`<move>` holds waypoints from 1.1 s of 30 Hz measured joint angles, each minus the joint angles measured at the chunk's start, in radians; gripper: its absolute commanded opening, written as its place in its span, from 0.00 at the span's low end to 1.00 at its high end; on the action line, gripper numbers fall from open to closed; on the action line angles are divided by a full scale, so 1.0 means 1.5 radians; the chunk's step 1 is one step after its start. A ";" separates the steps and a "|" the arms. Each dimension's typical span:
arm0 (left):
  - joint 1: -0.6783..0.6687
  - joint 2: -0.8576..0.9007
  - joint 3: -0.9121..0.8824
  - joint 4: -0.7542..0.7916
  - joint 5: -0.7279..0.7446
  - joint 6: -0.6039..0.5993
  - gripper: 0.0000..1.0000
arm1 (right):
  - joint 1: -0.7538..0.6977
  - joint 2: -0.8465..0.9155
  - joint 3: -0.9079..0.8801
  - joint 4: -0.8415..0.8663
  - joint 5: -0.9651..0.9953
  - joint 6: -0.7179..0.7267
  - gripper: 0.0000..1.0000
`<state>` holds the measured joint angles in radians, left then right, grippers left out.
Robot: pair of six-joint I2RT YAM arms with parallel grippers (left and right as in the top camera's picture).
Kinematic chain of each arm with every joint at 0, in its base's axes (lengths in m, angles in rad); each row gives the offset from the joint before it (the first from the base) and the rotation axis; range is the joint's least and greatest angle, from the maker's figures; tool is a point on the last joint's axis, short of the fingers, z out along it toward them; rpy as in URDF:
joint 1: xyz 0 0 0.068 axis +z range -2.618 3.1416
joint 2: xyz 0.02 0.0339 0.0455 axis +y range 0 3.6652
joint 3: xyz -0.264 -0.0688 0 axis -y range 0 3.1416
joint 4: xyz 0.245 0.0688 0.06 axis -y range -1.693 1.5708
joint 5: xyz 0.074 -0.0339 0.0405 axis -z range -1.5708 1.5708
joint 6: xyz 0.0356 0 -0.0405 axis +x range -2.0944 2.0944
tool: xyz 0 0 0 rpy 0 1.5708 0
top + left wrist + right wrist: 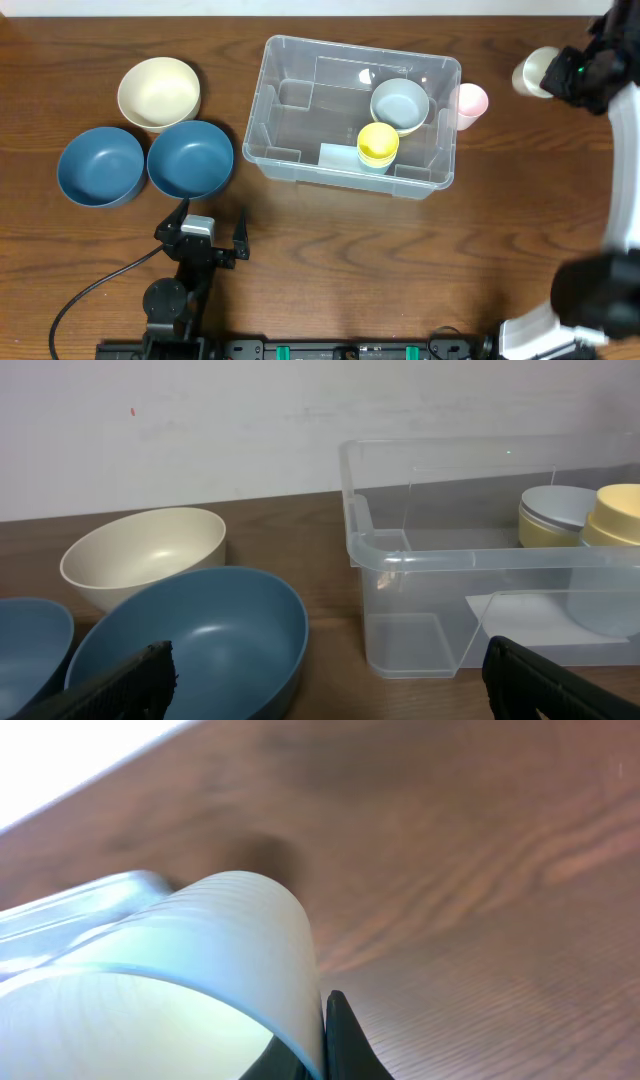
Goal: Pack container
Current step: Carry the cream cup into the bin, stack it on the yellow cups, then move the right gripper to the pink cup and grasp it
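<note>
The clear plastic container point(350, 112) stands at the table's middle back and holds a grey bowl on a yellow one point(399, 103), a yellow cup point(377, 143) and a pale flat piece point(338, 156). It also shows in the left wrist view point(450, 560). My right gripper point(558, 75) is at the far right back, shut on the rim of a cream cup point(536, 72), which fills the lower left of the right wrist view point(170, 980). My left gripper point(207, 232) is open and empty near the front, just in front of a blue bowl point(190, 158).
A second blue bowl point(100, 166) and a cream bowl point(158, 92) sit at the left. A pink cup point(470, 102) stands just right of the container. A black cable point(90, 290) runs from the left gripper to the front left.
</note>
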<state>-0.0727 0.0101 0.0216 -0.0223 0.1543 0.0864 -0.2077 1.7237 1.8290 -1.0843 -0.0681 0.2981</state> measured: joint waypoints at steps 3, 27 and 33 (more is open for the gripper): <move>0.000 0.000 0.000 0.000 0.000 0.000 0.98 | 0.062 -0.057 0.005 -0.024 -0.014 0.000 0.01; 0.000 0.000 0.000 0.000 0.000 0.000 0.98 | 0.410 0.004 -0.055 -0.073 0.024 0.008 0.01; 0.000 0.000 0.000 0.000 0.000 0.000 0.98 | 0.410 0.017 -0.140 -0.009 0.030 0.016 0.04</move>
<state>-0.0727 0.0101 0.0216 -0.0223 0.1543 0.0864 0.4072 1.7485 1.6192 -1.0985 -0.0231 0.3214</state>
